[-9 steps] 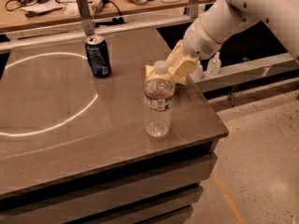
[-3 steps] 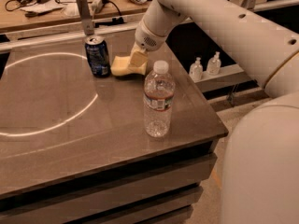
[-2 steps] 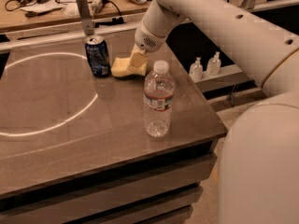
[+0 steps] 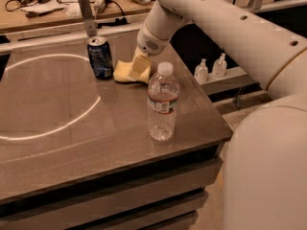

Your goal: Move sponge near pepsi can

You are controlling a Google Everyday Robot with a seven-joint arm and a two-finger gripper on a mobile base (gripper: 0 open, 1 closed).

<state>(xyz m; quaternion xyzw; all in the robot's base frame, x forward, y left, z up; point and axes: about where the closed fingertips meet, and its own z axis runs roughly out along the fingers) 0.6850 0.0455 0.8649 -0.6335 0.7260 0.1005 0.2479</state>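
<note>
The pale yellow sponge [image 4: 123,71] lies on the brown table [image 4: 72,128], just right of the dark blue pepsi can [image 4: 100,57], a small gap between them. The can stands upright near the table's back edge. My gripper [image 4: 140,67] reaches down from the white arm [image 4: 201,18] and sits at the sponge's right end, touching it. The gripper covers that end of the sponge.
A clear water bottle [image 4: 163,102] with a white cap stands upright in front of the sponge, near the table's right edge. A metal post [image 4: 88,14] stands behind the can. Small bottles [image 4: 211,67] sit on a shelf beyond the table. A cluttered bench is behind.
Three seconds ago the sponge was held by the bottle at the right; it has moved left beside the can. Over the last second, hardly any movement.
</note>
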